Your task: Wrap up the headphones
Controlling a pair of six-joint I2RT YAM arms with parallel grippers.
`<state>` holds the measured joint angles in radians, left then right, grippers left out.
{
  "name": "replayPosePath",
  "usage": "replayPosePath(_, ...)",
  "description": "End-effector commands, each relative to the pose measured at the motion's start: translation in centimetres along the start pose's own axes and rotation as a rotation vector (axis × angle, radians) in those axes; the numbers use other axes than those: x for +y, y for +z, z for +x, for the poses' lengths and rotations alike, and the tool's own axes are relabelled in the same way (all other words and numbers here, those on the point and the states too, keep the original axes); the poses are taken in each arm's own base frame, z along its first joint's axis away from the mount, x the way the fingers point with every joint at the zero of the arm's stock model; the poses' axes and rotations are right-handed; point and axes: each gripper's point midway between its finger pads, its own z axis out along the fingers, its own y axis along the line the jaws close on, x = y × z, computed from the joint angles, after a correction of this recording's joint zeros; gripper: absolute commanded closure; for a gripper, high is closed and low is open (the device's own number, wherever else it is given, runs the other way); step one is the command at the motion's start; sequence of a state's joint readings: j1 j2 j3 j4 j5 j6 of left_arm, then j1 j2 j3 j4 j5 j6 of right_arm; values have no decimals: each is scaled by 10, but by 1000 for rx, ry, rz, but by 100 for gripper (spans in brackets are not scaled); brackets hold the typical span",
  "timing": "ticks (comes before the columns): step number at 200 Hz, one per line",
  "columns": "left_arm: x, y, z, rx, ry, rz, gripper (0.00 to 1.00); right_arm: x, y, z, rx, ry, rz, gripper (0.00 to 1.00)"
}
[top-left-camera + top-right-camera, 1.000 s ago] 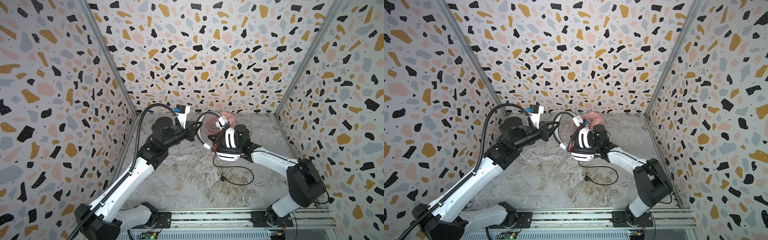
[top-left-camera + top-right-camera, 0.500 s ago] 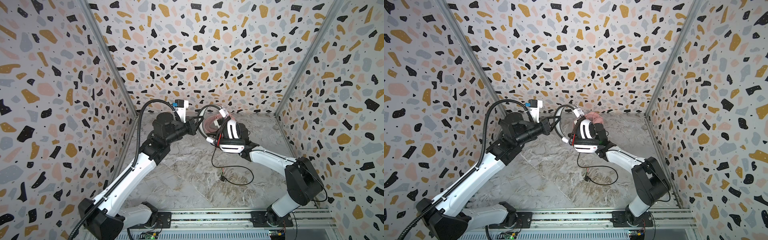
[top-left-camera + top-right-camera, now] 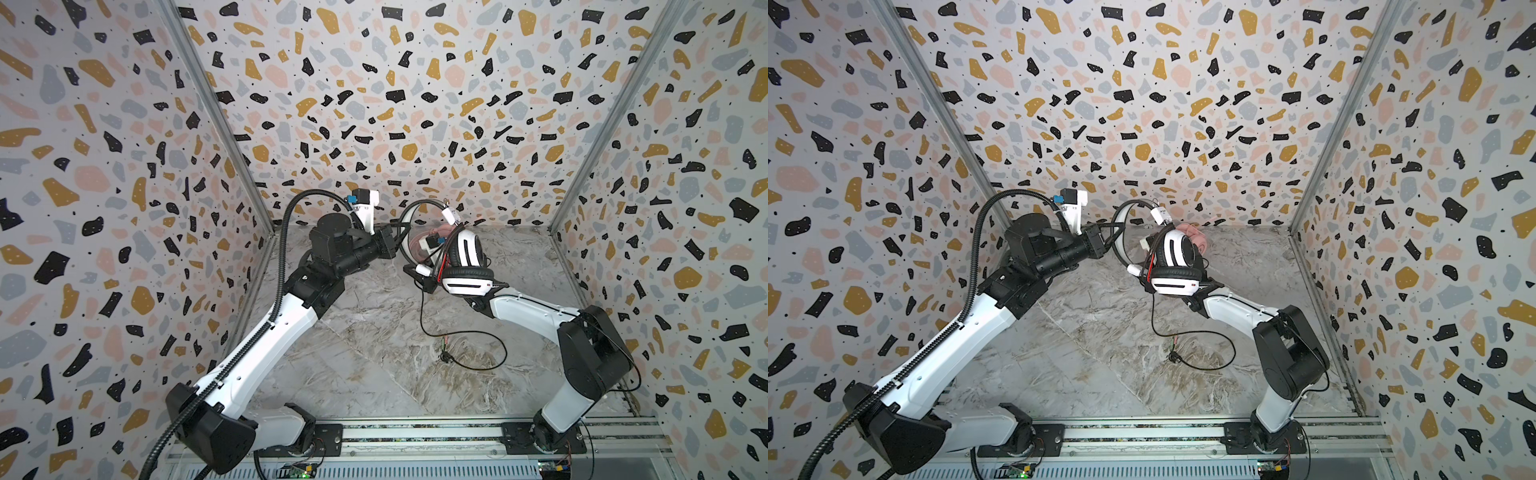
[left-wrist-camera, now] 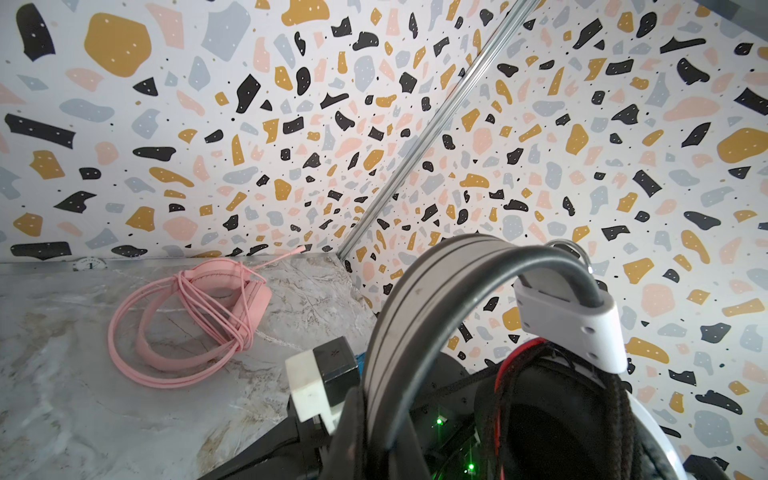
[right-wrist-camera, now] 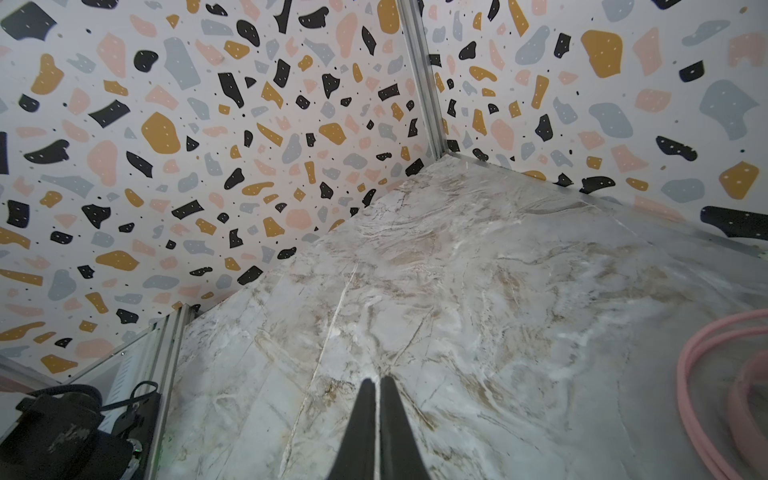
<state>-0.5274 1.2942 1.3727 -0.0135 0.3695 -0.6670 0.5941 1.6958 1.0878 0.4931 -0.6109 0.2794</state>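
The white headphones (image 3: 465, 253) with black stripes are up in the air at the back middle. My left gripper (image 3: 397, 245) is shut on their dark headband (image 4: 415, 316). Their ear cups (image 3: 1177, 266) hang above my right arm's wrist. My right gripper (image 5: 377, 380) is shut with nothing between its fingers, pointing over bare table. The black cable (image 3: 478, 361) hangs from the cups and loops on the table, its plug (image 3: 446, 355) lying flat. The pink headphones (image 4: 245, 299) lie at the back wall with their pink cable wound round them, partly hidden behind the white pair in both top views.
Patterned walls close the marble table (image 3: 374, 332) on three sides, with metal posts (image 3: 232, 137) in the back corners. The arms' base rail (image 3: 415, 436) runs along the front edge. The pink cable (image 5: 706, 353) lies close beside my right gripper.
The left arm has lifted the ear cups a little. The left gripper moved slightly up with the headband. More cable now hangs off the table.
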Motion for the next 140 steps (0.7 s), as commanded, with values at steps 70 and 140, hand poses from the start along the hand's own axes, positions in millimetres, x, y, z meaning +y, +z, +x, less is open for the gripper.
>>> replayPosePath(70, -135, -71, -130, -355, 114, 399, 100, -10, 14, 67, 152, 127, 2, 90)
replayPosePath(140, -83, -83, -177, -544, 207, 137, 100, 3, -17, 107, 177, 188, 18, 97)
